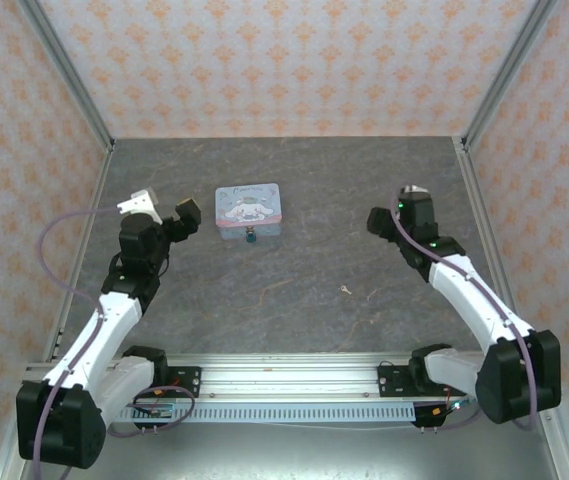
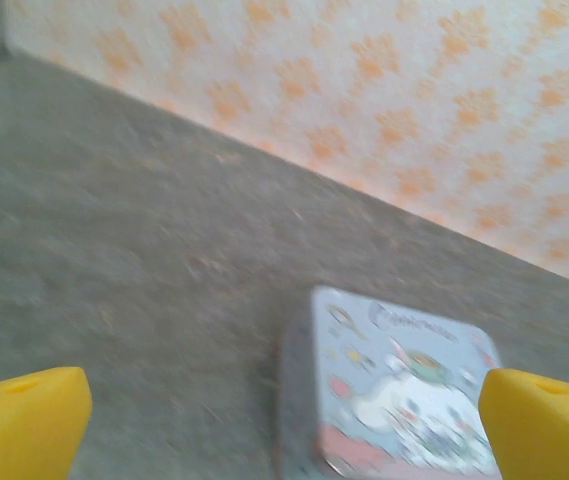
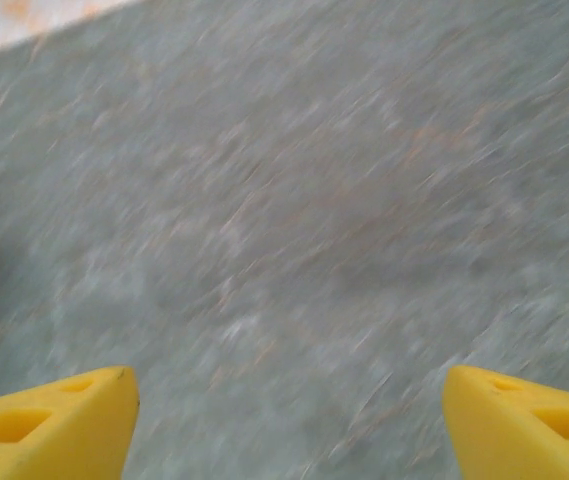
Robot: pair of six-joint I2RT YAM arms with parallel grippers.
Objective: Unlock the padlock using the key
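Against the tin's (image 1: pixel 247 208) near edge the padlock (image 1: pixel 250 237) is sitting untouched, the key (image 1: pixel 346 291) lying well apart on the table (image 1: pixel 324 175). The left gripper (image 1: pixel 161 208) and right gripper (image 3: pixel 289 405) are hovering spread wide, grasping nothing, so picking up the key and unlocking are seemingly both waiting.

Both arms rise from the bottom corners, elbows bent. The left gripper (image 1: pixel 162 210) sits mid-left and the right gripper (image 1: pixel 396 212) mid-right, each with yellow fingers (image 2: pixel 24 420) spread wide.

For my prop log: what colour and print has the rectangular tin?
Light-blue rectangular tin: pale cartoon print, best in left wrist view.
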